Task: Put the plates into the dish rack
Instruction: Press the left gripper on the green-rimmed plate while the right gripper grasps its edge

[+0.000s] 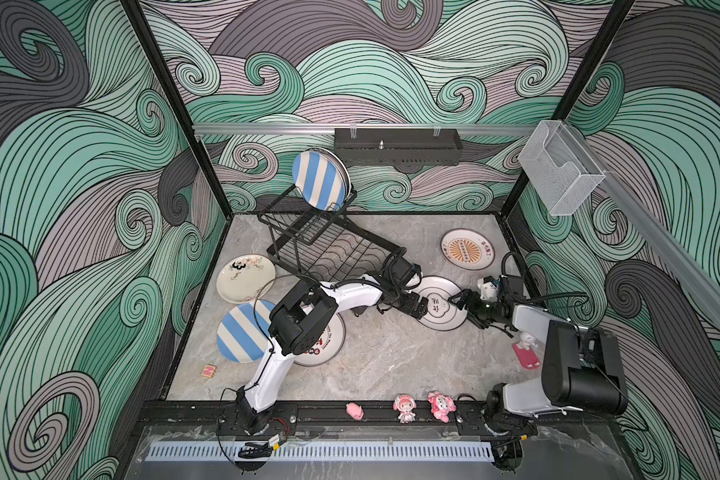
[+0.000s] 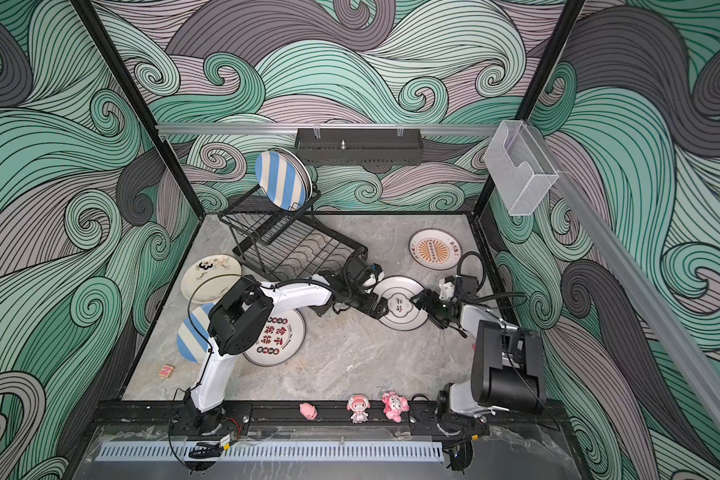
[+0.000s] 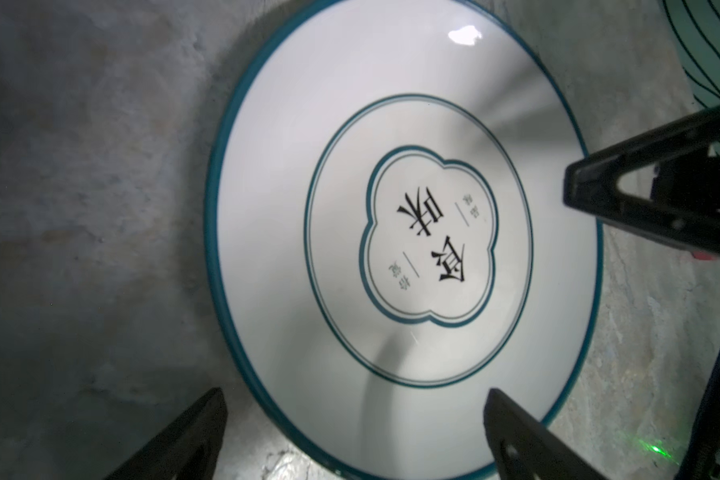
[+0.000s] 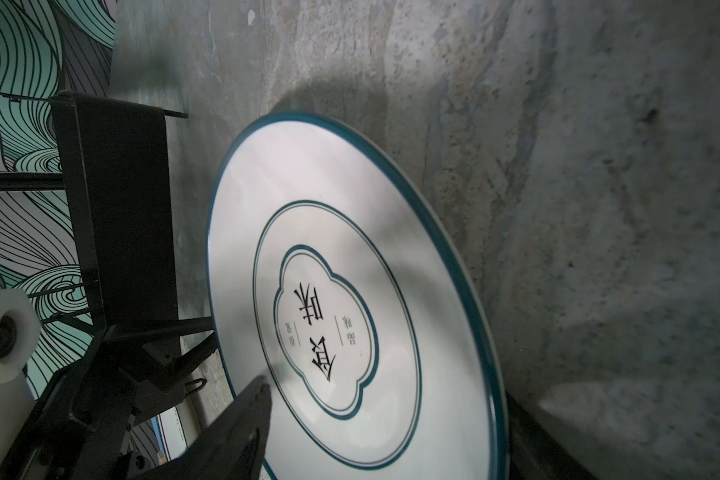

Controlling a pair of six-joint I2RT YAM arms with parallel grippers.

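Observation:
A teal-rimmed white plate (image 1: 440,318) (image 3: 292,216) (image 4: 441,365) lies flat on the table right of centre. My left gripper (image 1: 419,308) (image 3: 354,399) is open at its left rim, one finger over the plate and one over the table. From the right, my right gripper (image 1: 459,300) (image 4: 387,395) is open astride the opposite rim, with one finger above the plate's face. The dish rack (image 1: 308,243) holds a blue-striped plate (image 1: 319,178) upright in its upper tier. Other plates lie flat: orange-sunburst (image 1: 467,249), floral (image 1: 245,277), striped (image 1: 238,334), red-character (image 2: 273,338).
Pink figurines (image 1: 405,408) stand on the front rail and another pink toy (image 1: 525,353) sits by the right arm. A small block (image 1: 208,370) lies front left. A black shelf (image 1: 398,145) and a clear box (image 1: 562,170) hang on the rails.

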